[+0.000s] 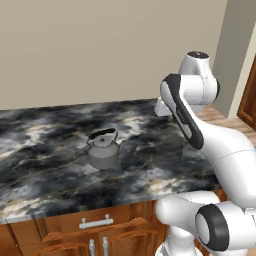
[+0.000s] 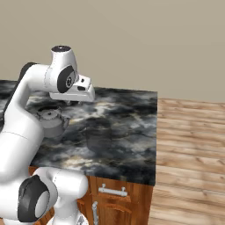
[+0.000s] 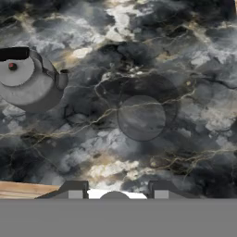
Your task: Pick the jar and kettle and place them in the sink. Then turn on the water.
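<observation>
A: Left base view?

B: A squat grey metal kettle with an arched black handle stands upright on the dark marbled stone counter, left of the white arm; its spout seems to point right.

A: Right base view?

B: The kettle sits behind the arm's forearm. A faint, glassy round jar stands further right on the counter.

A: Hand view?

B: The jar lies centred under the camera, probably the pick target. The pincer hovers above it, its tips apart, holding nothing.
</observation>
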You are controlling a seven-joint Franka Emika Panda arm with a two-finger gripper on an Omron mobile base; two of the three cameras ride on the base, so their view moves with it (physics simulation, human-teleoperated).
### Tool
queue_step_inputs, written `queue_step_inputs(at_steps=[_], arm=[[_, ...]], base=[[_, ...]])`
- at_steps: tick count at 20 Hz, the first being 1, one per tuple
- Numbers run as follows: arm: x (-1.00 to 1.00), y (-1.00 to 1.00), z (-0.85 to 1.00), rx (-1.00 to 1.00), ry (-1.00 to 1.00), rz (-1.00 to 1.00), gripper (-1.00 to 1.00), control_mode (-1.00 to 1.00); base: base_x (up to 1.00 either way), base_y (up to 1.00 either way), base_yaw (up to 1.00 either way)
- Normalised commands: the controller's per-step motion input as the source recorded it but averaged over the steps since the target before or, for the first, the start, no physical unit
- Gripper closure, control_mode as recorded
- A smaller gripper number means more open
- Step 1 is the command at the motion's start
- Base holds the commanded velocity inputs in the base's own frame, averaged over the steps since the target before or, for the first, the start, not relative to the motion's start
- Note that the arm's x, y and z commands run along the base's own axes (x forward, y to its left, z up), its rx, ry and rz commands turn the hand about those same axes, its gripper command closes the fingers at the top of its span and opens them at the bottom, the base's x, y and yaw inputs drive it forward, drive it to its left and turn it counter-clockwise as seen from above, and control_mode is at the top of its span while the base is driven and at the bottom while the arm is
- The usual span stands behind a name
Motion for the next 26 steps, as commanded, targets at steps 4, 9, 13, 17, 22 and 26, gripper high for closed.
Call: queue_step_inputs(at_steps=[4, 9, 13, 17, 22, 26], arm=[[-0.03, 0.05, -0.06, 0.0, 0.07, 0.0, -1.0, -1.0], [-0.09, 0.3, -0.16, 0.0, 0.12, 0.0, -1.0, -1.0], [-0.01, 0.48, -0.07, 0.0, 0.1, 0.0, -1.0, -1.0], [0.0, 0.56, 0.0, 0.0, 0.12, 0.0, -1.0, -1.0], [0.0, 0.49, 0.0, 0.0, 0.12, -0.01, -1.0, -1.0], [0.0, 0.39, 0.0, 0.0, 0.12, -0.01, -1.0, -1.0]], base=[[0.0, 0.0, 0.0], [0.0, 0.0, 0.0], [0.0, 0.0, 0.0], [0.0, 0.0, 0.0], [0.0, 0.0, 0.0], [0.0, 0.0, 0.0]])
